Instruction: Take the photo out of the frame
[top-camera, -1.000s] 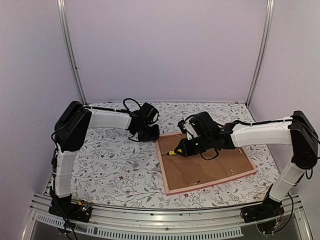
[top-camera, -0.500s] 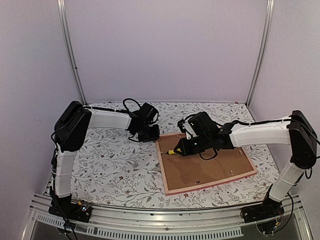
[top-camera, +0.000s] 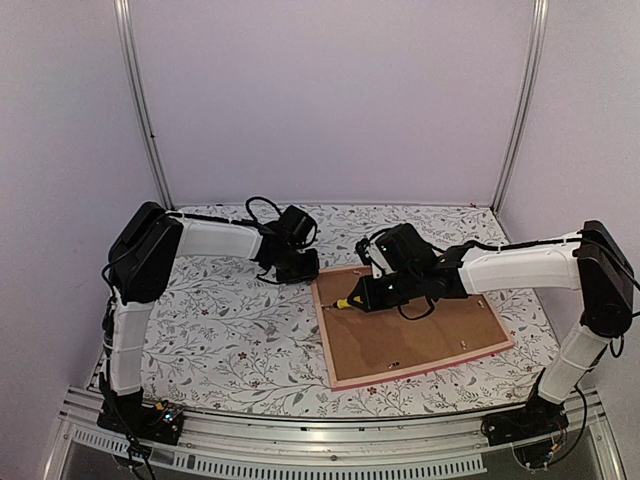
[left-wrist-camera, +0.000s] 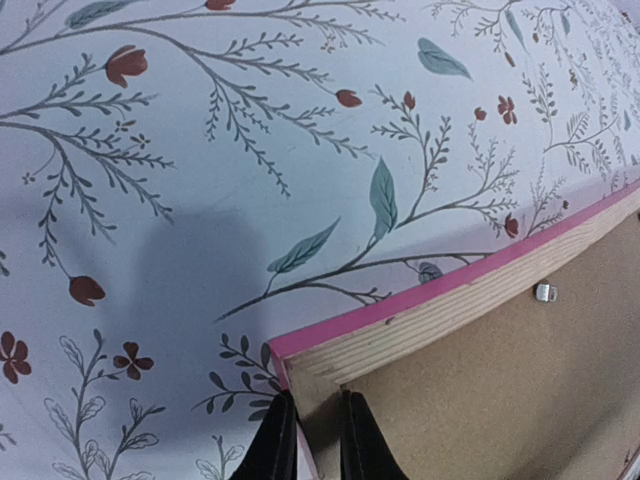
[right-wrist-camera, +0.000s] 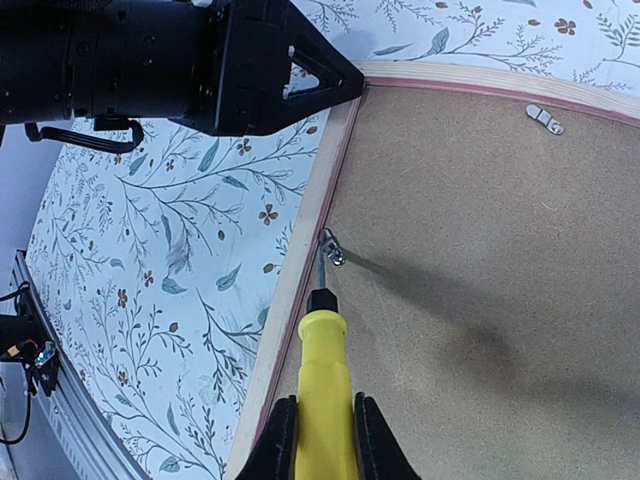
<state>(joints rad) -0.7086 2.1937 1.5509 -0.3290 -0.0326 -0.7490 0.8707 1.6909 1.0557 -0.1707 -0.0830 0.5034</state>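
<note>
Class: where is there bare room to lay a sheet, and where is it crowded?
Free: tablecloth left of the frame, toward the near edge. Crowded: the frame's far left corner, with the left gripper pinching it and the right gripper holding a screwdriver.

White shells, black joints: that's me.
My left arm and right arm are smooth white tubes between bulky black joint housings, black cables looping at the wrists; my left gripper is matte black, wedge-shaped, with a triangular cut-out in its side.
</note>
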